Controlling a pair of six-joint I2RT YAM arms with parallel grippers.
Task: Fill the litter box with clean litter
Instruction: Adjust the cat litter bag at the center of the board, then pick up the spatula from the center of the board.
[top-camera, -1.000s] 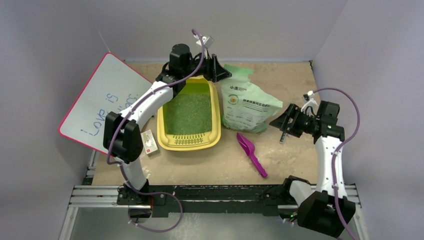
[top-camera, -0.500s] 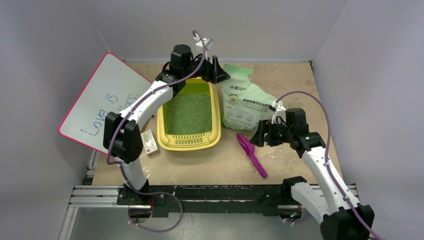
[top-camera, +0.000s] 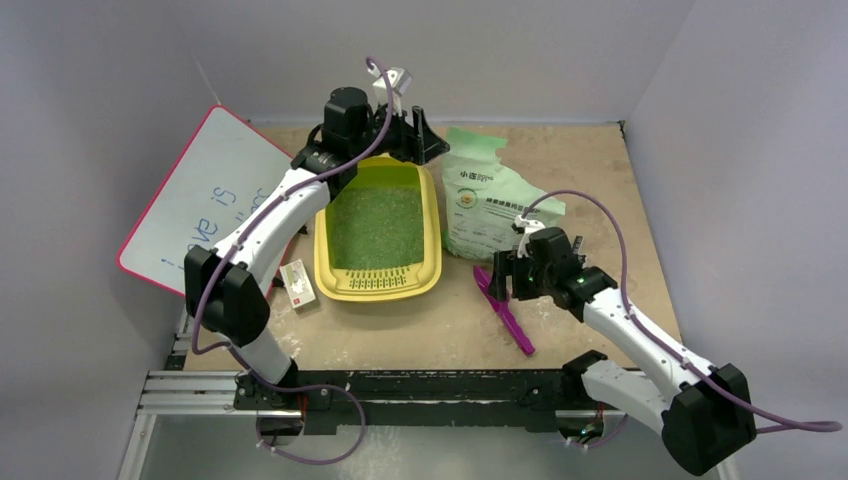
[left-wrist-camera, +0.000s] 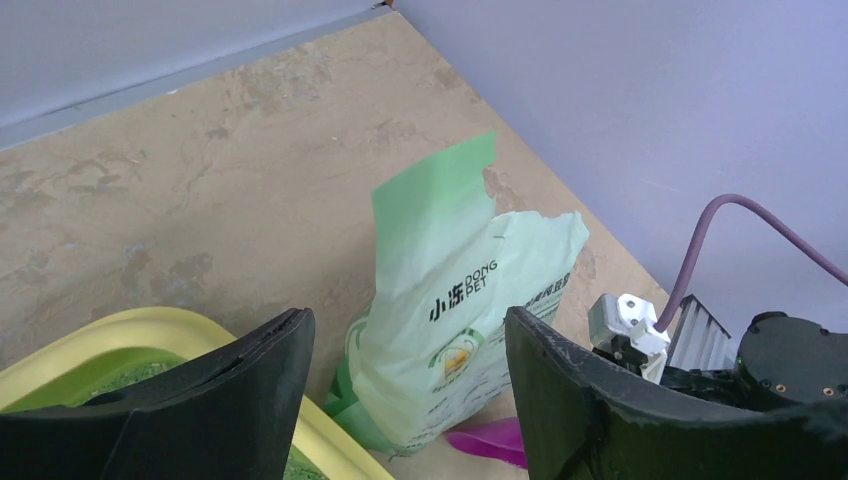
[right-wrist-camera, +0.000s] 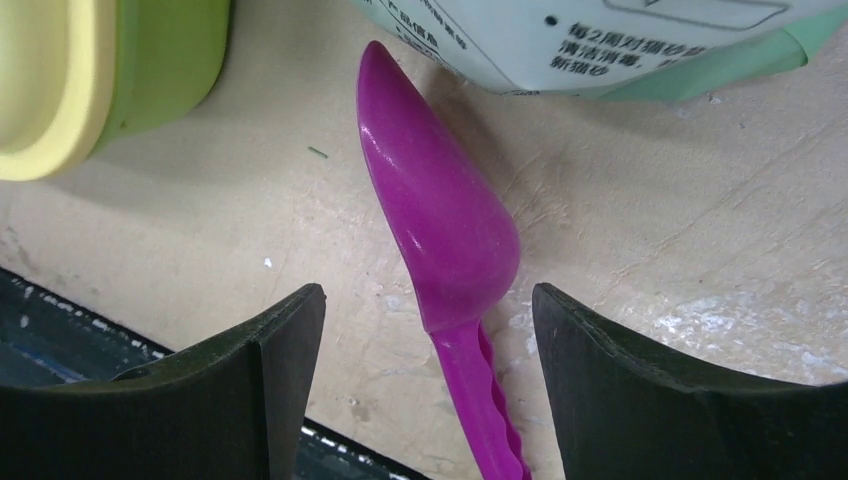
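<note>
Litter box (top-camera: 380, 285) lies left of centre on the surface (top-camera: 585, 175), flat on its base. Its long axis runs from the near edge toward the back wall, and its slotted grate end faces the arm bases. Clean litter (top-camera: 378, 228) covers its floor as an even green layer.

The left hand (left-wrist-camera: 405, 325) hangs over the far right corner of the box with its fingers wide apart. It holds nothing and touches nothing. Its wrist view looks between the fingers at the pale green bag (left-wrist-camera: 450, 310).

The right hand (right-wrist-camera: 428, 295) is low over the surface, fingers also wide apart. They straddle the purple scoop (right-wrist-camera: 440, 210) where bowl meets handle, with a gap on each side, so nothing is gripped.

The scoop lies between the box and the right arm. Its bowl end points toward the bag and its handle toward the near edge. The bag stands just right of the box, close beside its rim. A white board with a pink edge (top-camera: 190, 210) leans at the left wall. A small white carton (top-camera: 298, 283) lies just off the box's near left corner.
</note>
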